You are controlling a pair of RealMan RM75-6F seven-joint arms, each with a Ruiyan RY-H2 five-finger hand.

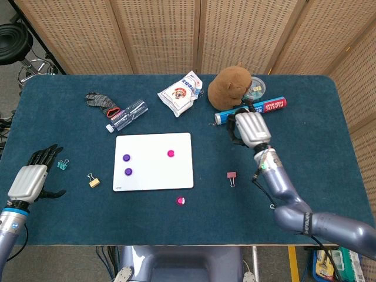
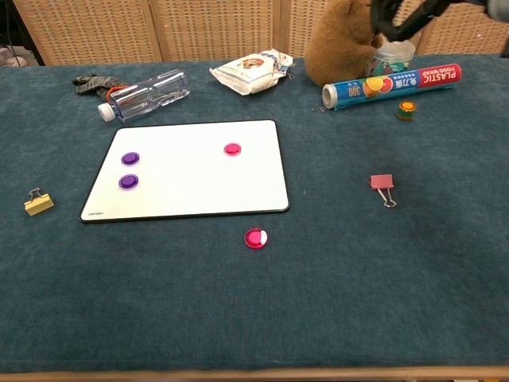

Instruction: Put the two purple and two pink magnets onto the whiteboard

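Observation:
The whiteboard (image 1: 154, 173) (image 2: 199, 187) lies flat at mid-table. Two purple magnets (image 1: 126, 157) (image 1: 128, 171) sit on its left part, also seen in the chest view (image 2: 130, 158) (image 2: 127, 181). One pink magnet (image 1: 171, 153) (image 2: 232, 149) rests on the board's upper right. The other pink magnet (image 1: 181, 201) (image 2: 255, 238) lies on the cloth just below the board. My right hand (image 1: 251, 129) (image 2: 396, 16) hovers empty to the right of the board, by the plastic wrap tube. My left hand (image 1: 32, 179) hangs at the far left, fingers spread, holding nothing.
A bottle (image 1: 126, 114), glove (image 1: 100, 101), snack bag (image 1: 179, 93), brown plush (image 1: 229, 87) and wrap tube (image 1: 251, 110) line the back. A pink binder clip (image 1: 231, 176) lies right of the board. Yellow (image 1: 93, 181) and teal (image 1: 61, 165) clips lie left.

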